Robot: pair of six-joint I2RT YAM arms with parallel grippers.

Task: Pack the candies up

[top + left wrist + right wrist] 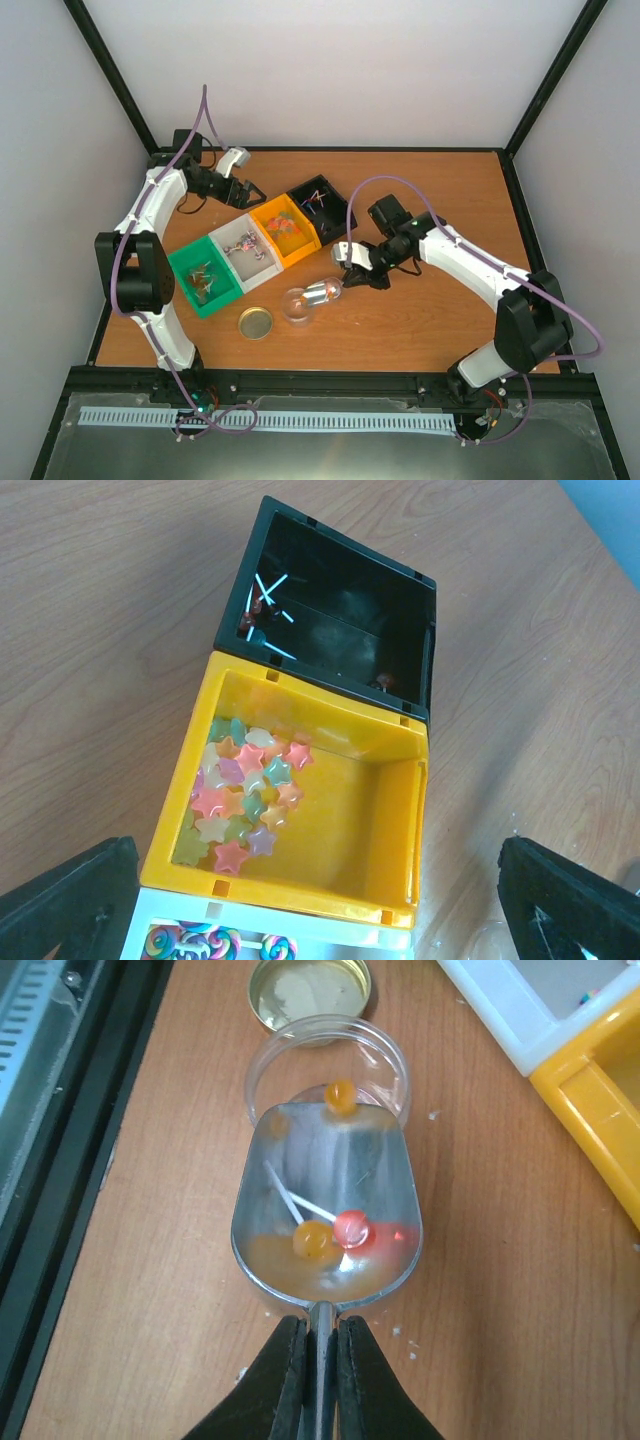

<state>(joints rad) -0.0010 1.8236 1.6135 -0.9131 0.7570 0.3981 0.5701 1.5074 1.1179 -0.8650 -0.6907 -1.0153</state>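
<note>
Right claw (318, 1326): fingers together, clamped on the thin handle of the metal scoop (325, 1190), which reaches straight ahead of it.
Scoop load: two ball lollipops, one orange (313, 1241) and one red (351, 1228), lie in the bowl just ahead of the claw, white sticks crossed.
Third sweet (340, 1096): orange, at the scoop's far lip (on the lip or already inside the jar, I cannot tell).
Clear jar (396, 1060): beyond the scoop tip, mouth toward the claw; the gold lid (311, 990) lies farther ahead on the tabletop (480, 1260).
Left claw (320, 895): fingers wide apart, holding nothing, hanging above the bins.
Yellow bin (385, 780): just ahead of the left claw, with star candies (245, 790) heaped toward its left finger.
Black bin (350, 620): ahead of that claw, touching the yellow one; a few stick sweets (262, 605) in its near-left corner.
Handling, judged: the candies look light, hard and small; the round ones likely roll on slick metal, and the sticks seem too thin to pinch.
Where to hold, judged: take the scoop by its handle, not the sweets, and tip it gently so they slide into the jar.
</note>
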